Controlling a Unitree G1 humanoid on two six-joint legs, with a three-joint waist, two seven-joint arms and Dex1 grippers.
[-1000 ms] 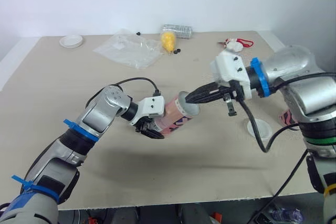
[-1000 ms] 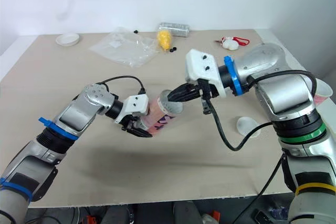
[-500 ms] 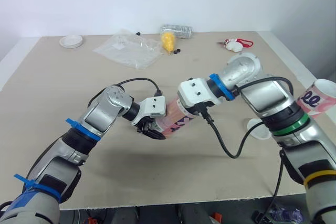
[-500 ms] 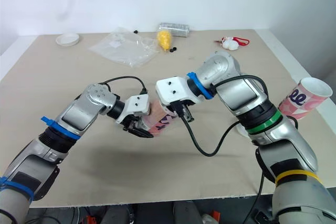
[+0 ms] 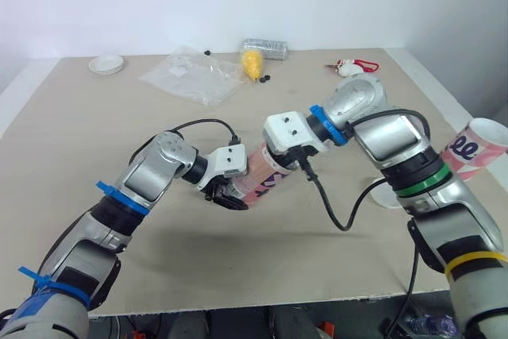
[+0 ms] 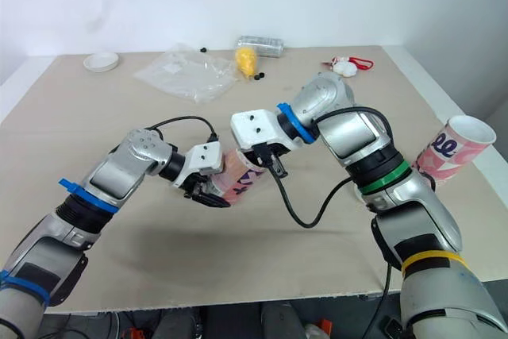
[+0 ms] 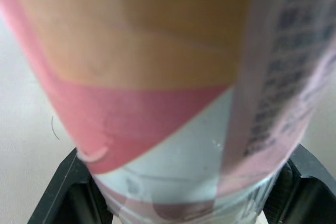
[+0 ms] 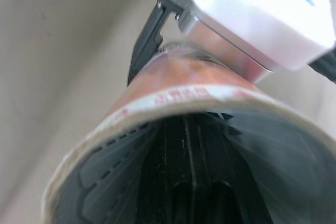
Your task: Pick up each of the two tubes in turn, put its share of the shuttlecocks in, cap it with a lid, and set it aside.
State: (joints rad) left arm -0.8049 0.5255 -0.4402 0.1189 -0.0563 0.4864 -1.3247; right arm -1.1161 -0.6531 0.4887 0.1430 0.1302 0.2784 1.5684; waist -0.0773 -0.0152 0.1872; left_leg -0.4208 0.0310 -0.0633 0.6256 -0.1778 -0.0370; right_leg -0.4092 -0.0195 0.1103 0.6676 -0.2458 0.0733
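Two left fingers (image 7: 63, 195) clamp the tube (image 5: 262, 181), whose dark hollow mouth the right wrist view faces.

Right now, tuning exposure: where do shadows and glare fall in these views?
Left eye view: soft shadow on the table beneath the tube. Right wrist view: the white left wrist housing glares; the tube's inside is dark. Left wrist view: tube unevenly lit, darker at the top.

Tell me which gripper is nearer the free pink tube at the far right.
Right. The right gripper reaches into the mouth of the held tube, the end facing the free tube. The left gripper clamps the held tube's other end, farther away.
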